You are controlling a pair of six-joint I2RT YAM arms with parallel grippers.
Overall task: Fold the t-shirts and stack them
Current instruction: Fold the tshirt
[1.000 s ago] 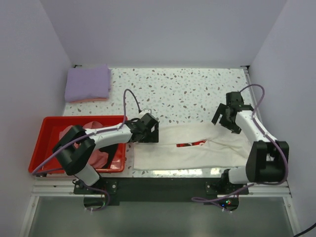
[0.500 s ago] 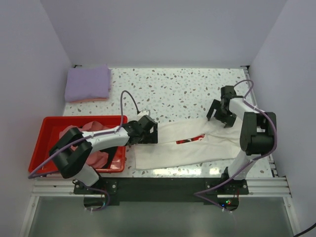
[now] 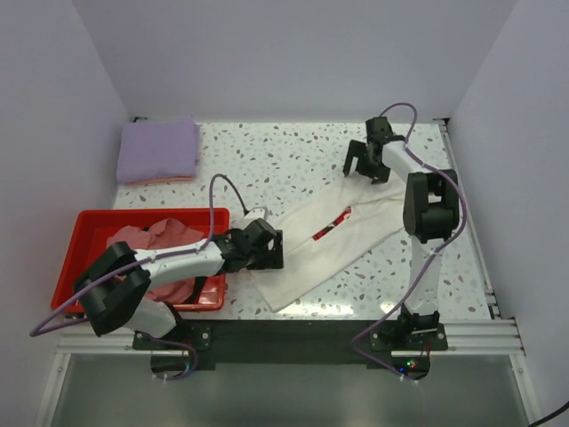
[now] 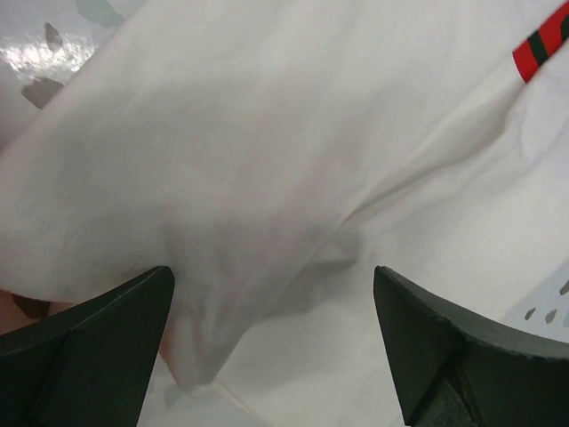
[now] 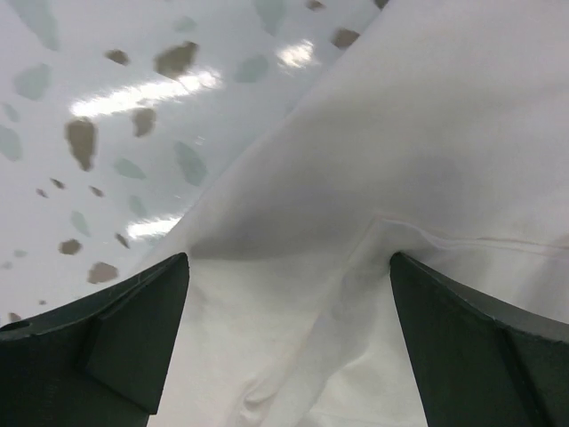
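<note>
The white t-shirt (image 3: 342,233) lies on the counter (image 3: 293,160) as a long slanted band. It runs from the near edge, just right of the red tray (image 3: 84,222), up to the far right, and its red print (image 3: 331,224) shows near the middle.

Your left hand (image 3: 269,251) sits low over the shirt's near-left end. Its fingers (image 4: 89,347) are spread wide, with rumpled cloth and a hem lying between them and nothing pinched. Your right hand (image 3: 364,173) is over the far-right end. It is just as wide, with a seam and the cloth's edge between its fingers and bare counter to one side.

A lavender t-shirt (image 3: 158,151) rests folded in the far-left corner, well apart, and a pink t-shirt (image 3: 156,238) is heaped in the tray.

You seem to be laying this shirt out flat, and no fold looks finished. Each end has wrinkles, so the next move probably calls for closing on an edge at both ends and drawing the cloth taut and square to the counter. Take only one layer, since the bunched fold under your left hand could come up doubled.
</note>
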